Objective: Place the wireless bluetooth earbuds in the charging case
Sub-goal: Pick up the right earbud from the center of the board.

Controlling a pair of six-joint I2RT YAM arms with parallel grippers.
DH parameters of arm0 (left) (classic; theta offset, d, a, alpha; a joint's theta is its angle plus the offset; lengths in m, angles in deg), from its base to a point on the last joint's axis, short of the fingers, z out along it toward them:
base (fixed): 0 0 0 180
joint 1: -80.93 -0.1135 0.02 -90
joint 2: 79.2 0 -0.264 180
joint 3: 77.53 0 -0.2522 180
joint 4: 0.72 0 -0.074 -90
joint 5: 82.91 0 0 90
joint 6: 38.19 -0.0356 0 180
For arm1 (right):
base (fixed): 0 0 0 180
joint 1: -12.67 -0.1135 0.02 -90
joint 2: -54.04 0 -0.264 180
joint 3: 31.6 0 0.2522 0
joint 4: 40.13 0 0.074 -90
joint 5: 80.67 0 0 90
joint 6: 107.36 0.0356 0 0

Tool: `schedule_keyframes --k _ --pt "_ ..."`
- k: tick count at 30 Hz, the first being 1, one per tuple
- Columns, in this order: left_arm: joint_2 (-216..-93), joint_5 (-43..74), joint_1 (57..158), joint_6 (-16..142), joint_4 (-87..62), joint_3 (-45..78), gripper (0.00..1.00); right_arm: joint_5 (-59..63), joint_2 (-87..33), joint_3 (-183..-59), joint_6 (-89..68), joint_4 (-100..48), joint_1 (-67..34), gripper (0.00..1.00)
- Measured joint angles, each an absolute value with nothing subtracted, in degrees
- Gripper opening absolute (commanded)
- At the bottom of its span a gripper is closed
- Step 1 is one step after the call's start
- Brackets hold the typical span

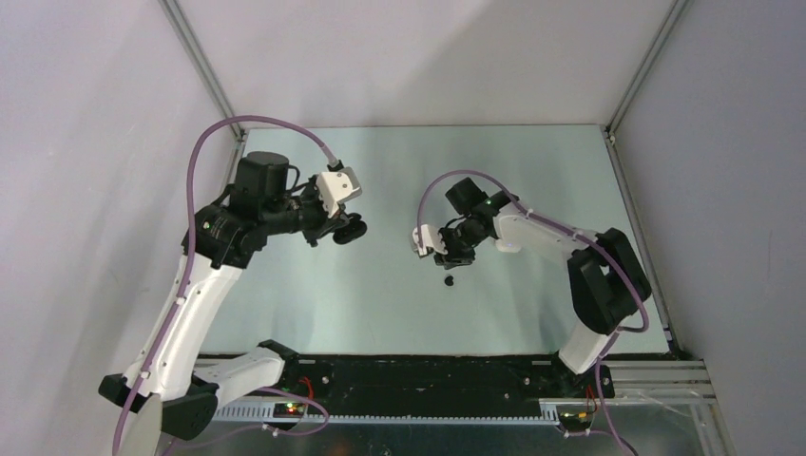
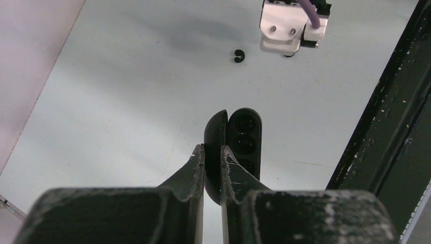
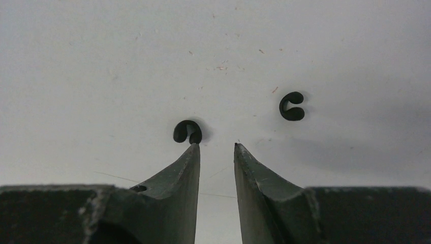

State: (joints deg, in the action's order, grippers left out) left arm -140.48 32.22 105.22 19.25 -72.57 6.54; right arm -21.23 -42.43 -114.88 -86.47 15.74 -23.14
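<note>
The charging case (image 2: 245, 137) is glossy black and hinged open, its sockets facing the camera. My left gripper (image 2: 212, 150) is shut on the case's lid (image 2: 216, 129) and holds it above the table at the left (image 1: 348, 229). Two tiny black earbuds lie on the pale table in the right wrist view. One bud (image 3: 187, 131) sits just off the tip of one finger, outside the gap. The other bud (image 3: 292, 106) lies farther right. My right gripper (image 3: 216, 146) is open, low over the table, with nothing between its fingers. From above, one bud (image 1: 448, 281) shows just below that gripper (image 1: 445, 256).
A black rail (image 1: 428, 372) runs along the near edge with both arm bases on it. Grey walls and metal frame posts (image 1: 204, 71) enclose the table on three sides. The right wrist's white housing (image 2: 283, 28) hangs near the bud (image 2: 239, 56) in the left wrist view.
</note>
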Motion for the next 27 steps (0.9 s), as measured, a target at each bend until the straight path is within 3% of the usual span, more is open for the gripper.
schedule_keyframes --k 12,27 --pt "-140.35 32.24 105.11 19.38 -72.96 6.87 0.0 -17.39 -49.53 -117.31 -99.93 19.68 -25.13 0.38" --pt "-140.26 32.19 105.0 19.43 -73.14 7.41 0.0 -16.8 -51.17 -117.68 -103.43 22.56 -26.68 0.39"
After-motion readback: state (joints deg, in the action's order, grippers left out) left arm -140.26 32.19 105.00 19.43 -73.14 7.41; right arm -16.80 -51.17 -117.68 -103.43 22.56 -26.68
